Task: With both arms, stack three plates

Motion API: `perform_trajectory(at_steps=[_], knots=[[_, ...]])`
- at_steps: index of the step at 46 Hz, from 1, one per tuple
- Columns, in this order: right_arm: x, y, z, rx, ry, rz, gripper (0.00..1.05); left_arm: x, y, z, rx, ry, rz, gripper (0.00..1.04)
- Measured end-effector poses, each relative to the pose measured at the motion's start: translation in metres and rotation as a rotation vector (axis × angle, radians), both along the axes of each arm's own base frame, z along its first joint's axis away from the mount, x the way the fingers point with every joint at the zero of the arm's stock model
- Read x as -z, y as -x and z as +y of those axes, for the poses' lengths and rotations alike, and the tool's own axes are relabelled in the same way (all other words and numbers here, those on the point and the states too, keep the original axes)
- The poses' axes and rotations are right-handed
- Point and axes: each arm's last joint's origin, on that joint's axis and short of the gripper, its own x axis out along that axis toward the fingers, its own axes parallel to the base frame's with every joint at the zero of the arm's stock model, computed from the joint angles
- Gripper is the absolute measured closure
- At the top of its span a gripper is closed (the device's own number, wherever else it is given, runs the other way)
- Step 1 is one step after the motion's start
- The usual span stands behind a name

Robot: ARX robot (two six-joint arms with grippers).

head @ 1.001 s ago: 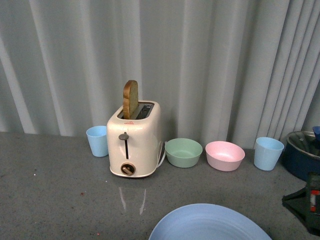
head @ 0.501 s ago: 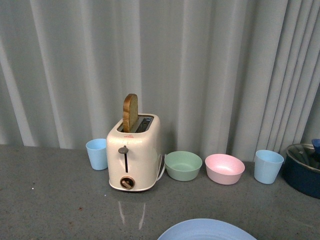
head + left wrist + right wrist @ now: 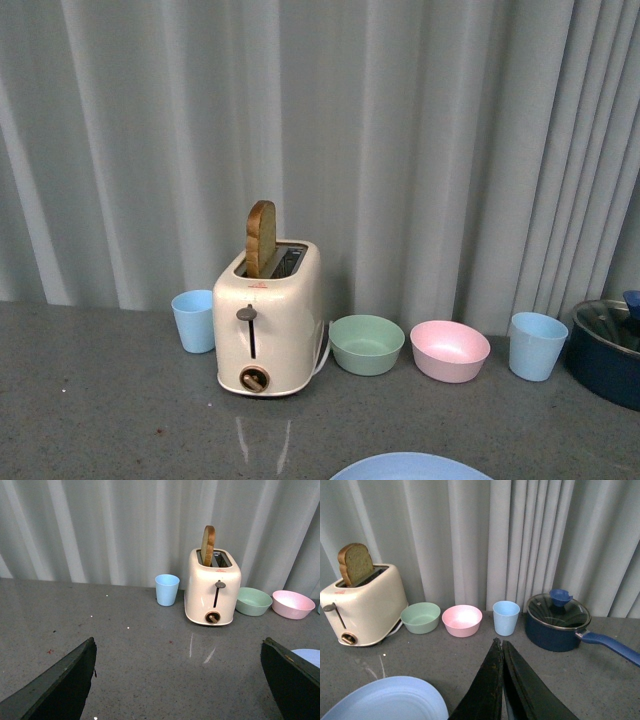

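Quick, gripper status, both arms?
Left gripper: open, holding nothing.
Right gripper: closed, fingers pressed together, nothing between them.

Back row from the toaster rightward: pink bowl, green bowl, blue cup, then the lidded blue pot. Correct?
Not quite: the two bowls are swapped. Next to the cream toaster comes the small green bowl, then the small pink bowl, then the light blue cup and the dark blue pot with a glass lid. The front view shows this, and the right wrist view agrees.
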Motion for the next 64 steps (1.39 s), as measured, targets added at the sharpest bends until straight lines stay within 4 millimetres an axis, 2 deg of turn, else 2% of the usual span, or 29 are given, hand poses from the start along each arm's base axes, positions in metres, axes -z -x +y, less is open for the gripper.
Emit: perform_trajectory(at_steps=[33,41,47,57,62,64], knots=[[0.040,0.026,0.000,0.000,0.003,-0.010,1.02,0.000,0.000,0.000,0.000,0.000,0.000,0.07],[0.040,0.029,0.000,0.000,0.003,-0.016,1.02,0.000,0.000,0.000,0.000,0.000,0.000,0.07],[0.043,0.039,0.000,0.000,0.003,-0.007,1.02,0.000,0.000,0.000,0.000,0.000,0.000,0.07],[0.043,0.040,0.000,0.000,0.004,-0.010,1.02,0.000,0.000,0.000,0.000,0.000,-0.001,0.07],[0.043,0.040,0.000,0.000,0.005,-0.010,0.90,0.000,0.000,0.000,0.000,0.000,-0.001,0.07],[0.043,0.040,0.000,0.000,0.005,-0.010,0.82,0.000,0.000,0.000,0.000,0.000,-0.001,0.07]])
